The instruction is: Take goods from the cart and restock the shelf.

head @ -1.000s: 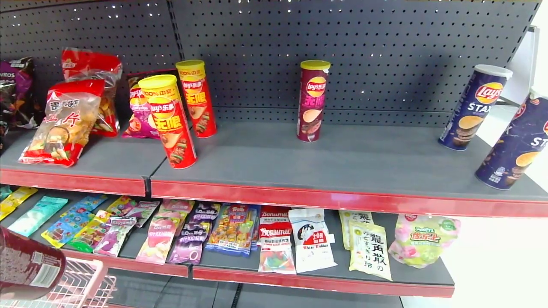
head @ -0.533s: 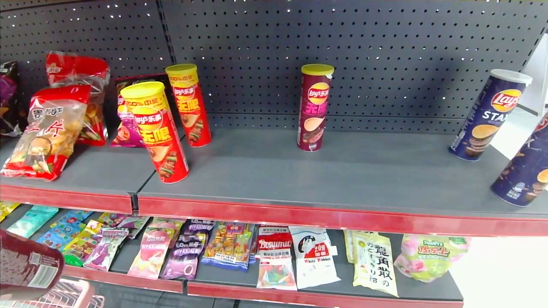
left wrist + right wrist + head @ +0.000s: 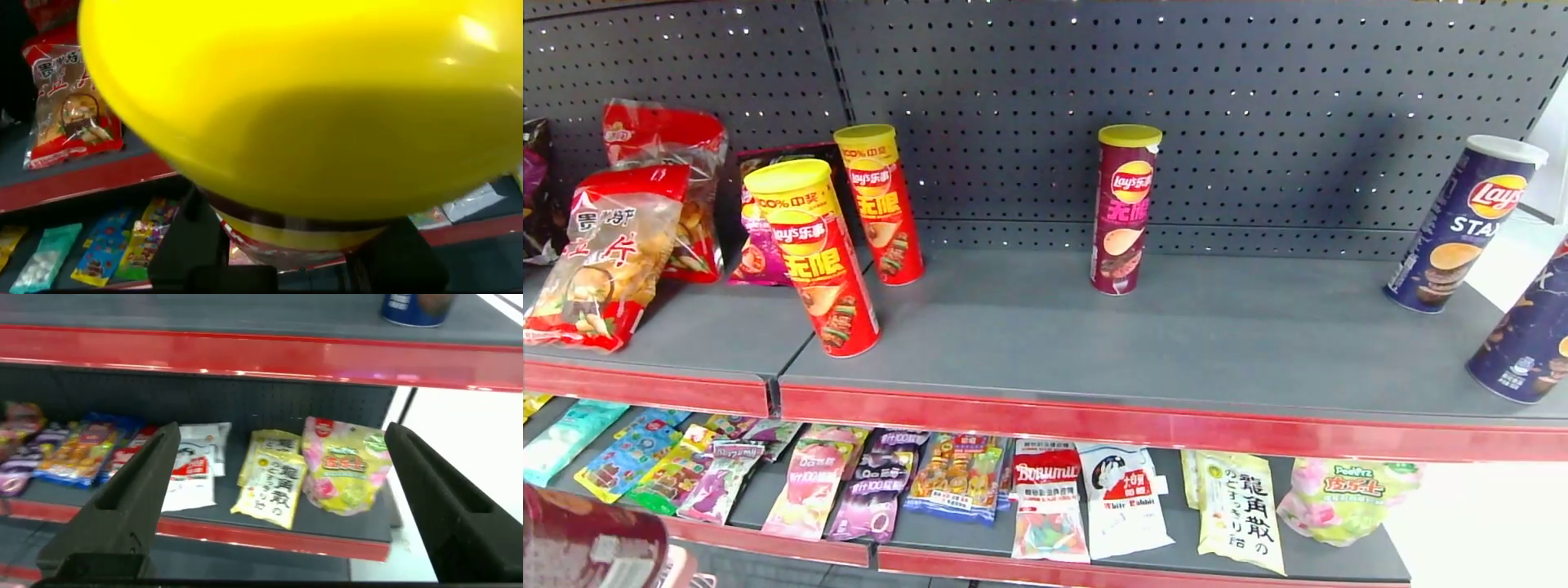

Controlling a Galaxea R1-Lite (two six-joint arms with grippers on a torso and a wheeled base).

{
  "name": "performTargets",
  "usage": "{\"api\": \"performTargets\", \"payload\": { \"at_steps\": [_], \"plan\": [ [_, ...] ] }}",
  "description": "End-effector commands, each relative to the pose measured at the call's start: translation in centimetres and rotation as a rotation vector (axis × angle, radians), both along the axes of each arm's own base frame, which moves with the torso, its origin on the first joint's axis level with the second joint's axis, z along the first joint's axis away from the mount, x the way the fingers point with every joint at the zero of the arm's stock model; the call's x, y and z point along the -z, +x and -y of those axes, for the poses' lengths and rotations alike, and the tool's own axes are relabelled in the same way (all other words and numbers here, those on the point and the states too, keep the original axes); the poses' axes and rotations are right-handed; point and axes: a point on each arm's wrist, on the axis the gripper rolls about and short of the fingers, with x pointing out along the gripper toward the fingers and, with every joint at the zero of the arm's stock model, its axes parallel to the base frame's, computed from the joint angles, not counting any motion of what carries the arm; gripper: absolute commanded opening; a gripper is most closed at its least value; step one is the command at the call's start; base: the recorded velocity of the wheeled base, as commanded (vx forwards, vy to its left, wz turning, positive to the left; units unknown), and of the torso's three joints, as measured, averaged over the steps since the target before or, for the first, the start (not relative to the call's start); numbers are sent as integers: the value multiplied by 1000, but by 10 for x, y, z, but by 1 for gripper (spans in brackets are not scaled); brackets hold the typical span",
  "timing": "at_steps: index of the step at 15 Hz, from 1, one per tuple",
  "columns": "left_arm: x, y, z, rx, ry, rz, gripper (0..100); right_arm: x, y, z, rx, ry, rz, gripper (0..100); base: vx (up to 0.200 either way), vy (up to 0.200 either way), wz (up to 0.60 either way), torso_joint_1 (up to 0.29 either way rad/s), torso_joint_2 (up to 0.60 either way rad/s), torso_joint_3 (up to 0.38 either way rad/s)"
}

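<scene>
Your head camera has swung since a second ago, shifting the whole picture. The dark red cylindrical chip can with a yellow lid (image 3: 592, 547) now sits lower in the near left corner, cut off by the edge, its label blurred. The left tool (image 3: 290, 245) is closed around that can, held low before the lower shelf of flat snack packets (image 3: 1143, 573); the lid hides most of its fingers. The right tool (image 3: 282, 433) gapes wide and empty, levelled at the same lower shelf, beneath the grey upper shelf with a red front edge (image 3: 1176, 343).
</scene>
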Motion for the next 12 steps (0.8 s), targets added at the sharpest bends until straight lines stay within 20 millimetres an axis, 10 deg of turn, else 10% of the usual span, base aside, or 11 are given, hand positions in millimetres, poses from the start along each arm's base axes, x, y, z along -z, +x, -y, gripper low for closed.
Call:
{"api": "performTargets", "payload": {
  "at_steps": [1, 2, 6, 12],
  "plan": [
    [-3, -15, 1, 98, -89, 17, 0, -71, 1, -1, -113, 85, 52, 100, 0, 0, 0, 0, 0, 0],
    [-5, -11, 1, 83, -118, -7, 0, -119, 11, -2, -147, 151, 57, 100, 0, 0, 0, 0, 0, 0],
    [-2, 1, 1, 42, -122, -74, 0, -201, 68, -11, -339, 25, 25, 100, 0, 0, 0, 0, 0, 0],
    [-3, 3, 1, 82, -127, -85, 0, -185, 165, -57, -587, -36, -208, 100, 0, 0, 0, 0, 0, 0]
  ]
}}
